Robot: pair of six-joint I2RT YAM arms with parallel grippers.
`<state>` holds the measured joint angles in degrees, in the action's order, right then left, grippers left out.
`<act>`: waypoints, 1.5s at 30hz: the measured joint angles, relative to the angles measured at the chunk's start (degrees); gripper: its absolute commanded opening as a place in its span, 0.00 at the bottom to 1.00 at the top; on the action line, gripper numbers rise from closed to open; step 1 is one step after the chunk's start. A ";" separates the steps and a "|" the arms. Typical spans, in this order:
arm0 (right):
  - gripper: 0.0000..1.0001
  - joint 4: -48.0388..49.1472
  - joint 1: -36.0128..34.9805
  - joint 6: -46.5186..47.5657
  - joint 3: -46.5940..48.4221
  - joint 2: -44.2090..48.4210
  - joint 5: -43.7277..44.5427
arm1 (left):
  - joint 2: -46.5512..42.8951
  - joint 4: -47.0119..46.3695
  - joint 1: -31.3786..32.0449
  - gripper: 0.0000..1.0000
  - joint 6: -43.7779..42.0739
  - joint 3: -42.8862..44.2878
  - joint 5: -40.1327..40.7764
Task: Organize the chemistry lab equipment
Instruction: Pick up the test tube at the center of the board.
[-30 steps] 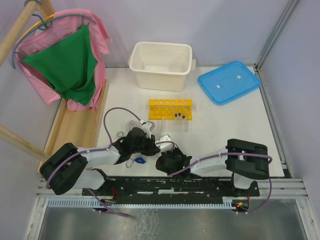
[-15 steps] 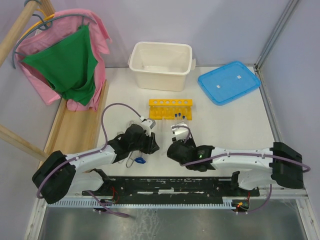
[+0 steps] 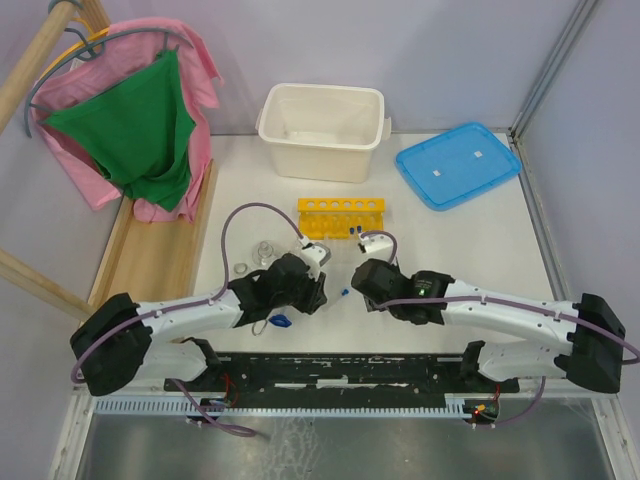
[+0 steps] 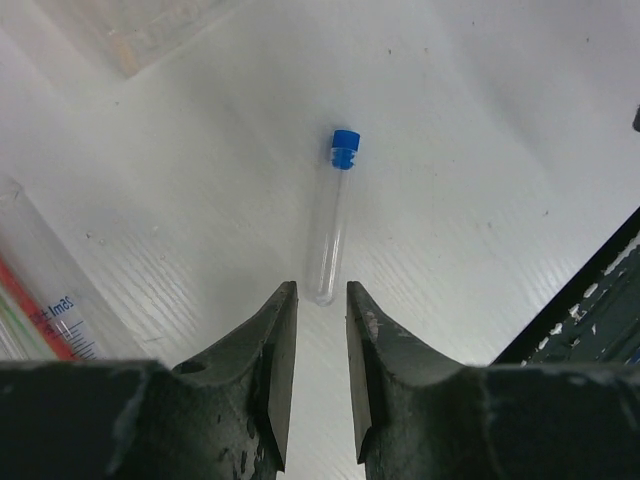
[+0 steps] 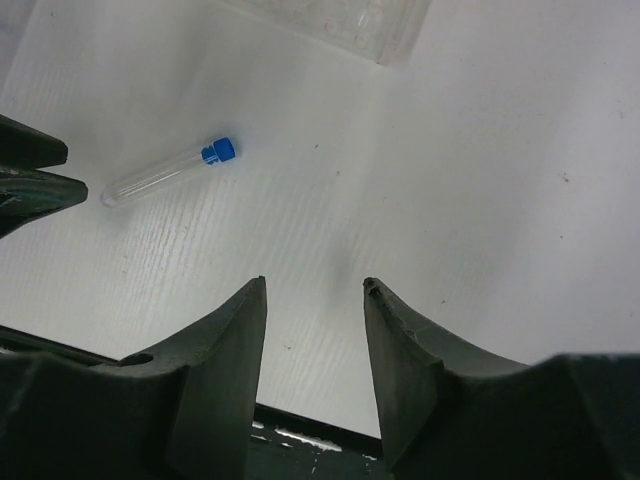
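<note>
A small clear tube with a blue cap (image 4: 332, 220) lies flat on the white table, its closed end just ahead of my left gripper (image 4: 321, 290). That gripper is open by a narrow gap with nothing in it. In the right wrist view the same tube (image 5: 165, 172) lies to the upper left of my right gripper (image 5: 313, 285), which is open and empty above bare table. From above, the tube (image 3: 343, 294) lies between the left gripper (image 3: 316, 287) and the right gripper (image 3: 362, 278). The clear box in front of the yellow rack (image 3: 343, 217) holds blue-capped tubes (image 3: 356, 232).
The white tub (image 3: 322, 130) and the blue lid (image 3: 458, 163) sit at the back. Small glass flasks (image 3: 262, 250) stand behind my left arm. A graduated clear tube with a red rod (image 4: 45, 305) lies by the left fingers. Clothes hang on a wooden rack (image 3: 130, 130) at the left.
My right arm has risen over the middle of the table, and its jaws have opened. The left gripper has turned and risen a little.
</note>
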<state>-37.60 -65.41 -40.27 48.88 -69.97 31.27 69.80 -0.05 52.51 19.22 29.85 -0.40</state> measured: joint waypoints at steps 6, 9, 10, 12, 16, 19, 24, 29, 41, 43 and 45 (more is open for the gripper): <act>0.52 0.46 3.98 -0.22 -2.40 3.15 -4.52 | 3.74 0.24 0.98 0.32 -1.57 0.96 1.75; 0.52 1.07 6.51 -0.15 -4.28 4.07 -7.17 | 5.88 0.44 1.05 0.32 -2.05 1.38 1.92; 0.52 1.38 7.48 -0.09 -4.92 4.20 -8.17 | 6.54 0.44 1.09 0.32 -2.21 1.49 1.95; 0.52 1.92 8.70 0.04 -5.68 4.28 -9.55 | 7.30 0.44 1.22 0.32 -2.29 1.51 1.92; 0.52 3.43 10.49 0.50 -6.73 4.28 -12.00 | 7.56 0.83 1.25 0.32 -2.40 2.08 1.88; 0.52 4.15 10.99 0.76 -7.10 4.28 -12.92 | 7.63 0.98 1.40 0.32 -2.43 3.13 1.88; 0.52 4.63 11.50 1.33 -7.34 4.28 -13.49 | 7.74 1.46 2.91 0.32 -2.43 4.72 1.92; 0.52 4.92 11.91 1.66 -7.56 4.31 -13.53 | 9.11 2.38 4.02 0.32 -2.45 5.84 2.25; 0.52 5.92 12.33 2.14 -8.63 4.59 -13.75 | 13.68 3.28 5.09 0.32 -2.47 6.21 4.22; 0.52 5.95 12.33 2.14 -8.63 4.59 -13.84 | 14.05 3.10 5.27 0.32 -2.51 6.45 4.35; 0.52 5.95 12.35 2.14 -8.63 4.59 -13.94 | 14.45 2.82 5.40 0.31 -2.62 6.69 4.39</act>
<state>-31.66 -53.06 -38.13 40.25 -65.39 17.32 84.25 2.76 57.91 16.60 36.53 3.99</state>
